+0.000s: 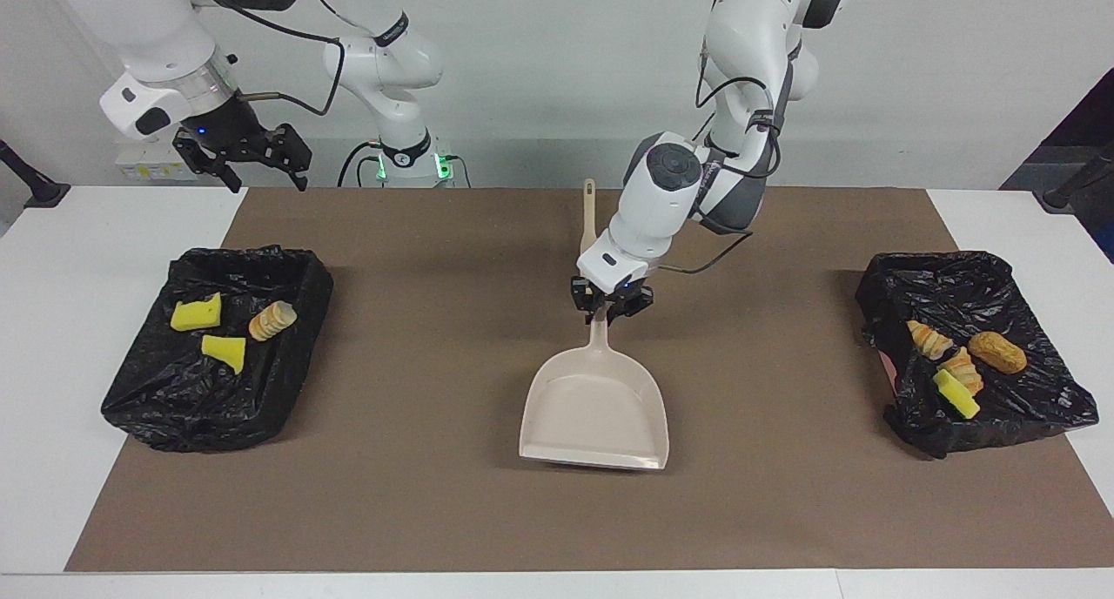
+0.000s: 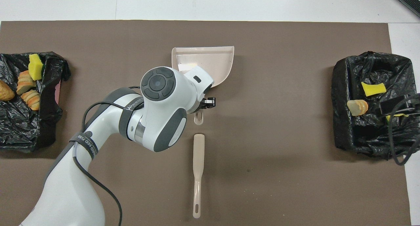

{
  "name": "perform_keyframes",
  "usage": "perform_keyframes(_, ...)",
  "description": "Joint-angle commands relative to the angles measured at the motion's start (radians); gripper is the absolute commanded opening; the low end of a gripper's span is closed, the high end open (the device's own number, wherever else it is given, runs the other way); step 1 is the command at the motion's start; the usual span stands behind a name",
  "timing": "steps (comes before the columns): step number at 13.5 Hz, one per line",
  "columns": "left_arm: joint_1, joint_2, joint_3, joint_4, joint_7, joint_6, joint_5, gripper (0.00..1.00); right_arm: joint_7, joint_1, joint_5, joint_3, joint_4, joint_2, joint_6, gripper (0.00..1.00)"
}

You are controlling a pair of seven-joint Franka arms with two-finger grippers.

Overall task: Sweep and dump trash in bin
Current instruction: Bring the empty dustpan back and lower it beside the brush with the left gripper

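L arm hides brush partly.

This is a robotics lab set up for testing. Two white robot arms are bolted at the edge of a plain white table, with green status lights at their bases and loose cables running along them. A brown mat marks the work area. The wall is bare and white, with no household furniture around.

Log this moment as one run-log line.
left gripper: shut on beige plastic dustpan handle, mid-mat | right gripper: open, waiting | trash: in black-lined bins | beige brush: lying on mat
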Motion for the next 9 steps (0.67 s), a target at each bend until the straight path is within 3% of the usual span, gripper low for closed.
perform_keyframes(1,-0.049,0.021,0.021,-0.046,-0.036,0.054,-0.017,0.00,0.012,-0.014,0.007,0.012,0.006,-0.003,-0.005,1.00)
perform_keyframes(3,-0.046,0.029,0.022,-0.040,-0.034,0.032,-0.017,0.00,0.010,-0.014,0.005,0.012,0.006,-0.003,-0.005,1.00)
perform_keyframes(4,-0.044,0.026,0.022,-0.040,-0.034,0.027,-0.017,0.07,0.010,-0.014,0.005,0.012,0.006,-0.003,-0.005,1.00)
perform_keyframes(5,-0.038,0.018,0.022,-0.039,-0.034,0.021,-0.017,0.21,0.010,-0.014,0.005,0.013,0.006,-0.003,-0.006,1.00)
perform_keyframes(7,-0.032,0.003,0.033,-0.023,-0.032,0.014,-0.014,1.00,0.012,-0.014,0.007,0.012,0.006,-0.003,-0.006,1.00)
perform_keyframes(9,0.009,-0.040,0.033,-0.022,-0.032,-0.046,-0.014,1.00,0.010,-0.014,0.005,0.012,0.006,-0.003,-0.005,1.00)
